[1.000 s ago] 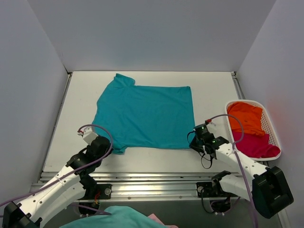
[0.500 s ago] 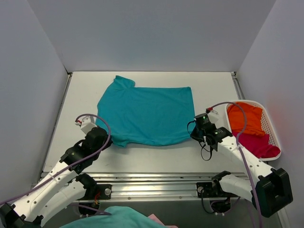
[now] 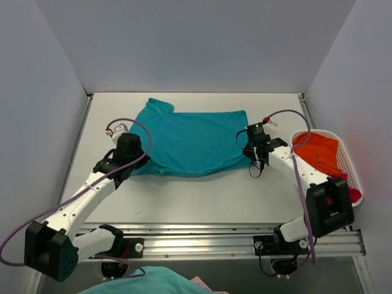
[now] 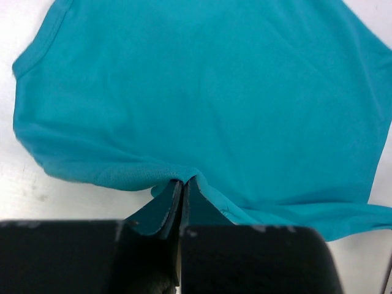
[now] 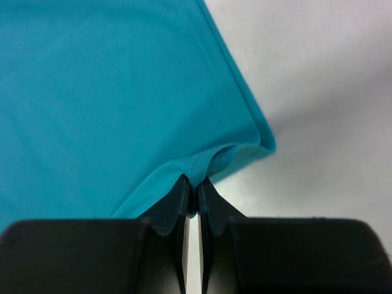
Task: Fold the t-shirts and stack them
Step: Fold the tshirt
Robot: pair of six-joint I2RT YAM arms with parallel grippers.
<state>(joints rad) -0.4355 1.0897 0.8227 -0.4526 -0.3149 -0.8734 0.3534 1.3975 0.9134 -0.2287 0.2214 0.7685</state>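
Top external view: a teal-turquoise soft cloth t-shirt lies spread across the middle of the white table, its collar end towards the far left and its near edge curving slightly. The left hand sits at the shirt's near left corner, and the right hand at its near right corner, each arm reaching in from its own side. Whether the fingers are closed cannot be told from this height. At the right edge of the table stands a white plastic lattice basket. It holds an orange cloth t-shirt in its far part and a magenta-red cloth t-shirt in its near part, the latter mostly hidden behind the right arm.

Left wrist view: the left hand has its two dark fingers pressed together on the near edge of the teal shirt, pinching a small raised fold of cloth. The rest of the shirt stretches away flat, with bare table at the lower left.

Right wrist view: the right hand pinches the shirt's hem between closed fingers, just beside the corner. The cloth lifts slightly there, and bare table fills the right side.
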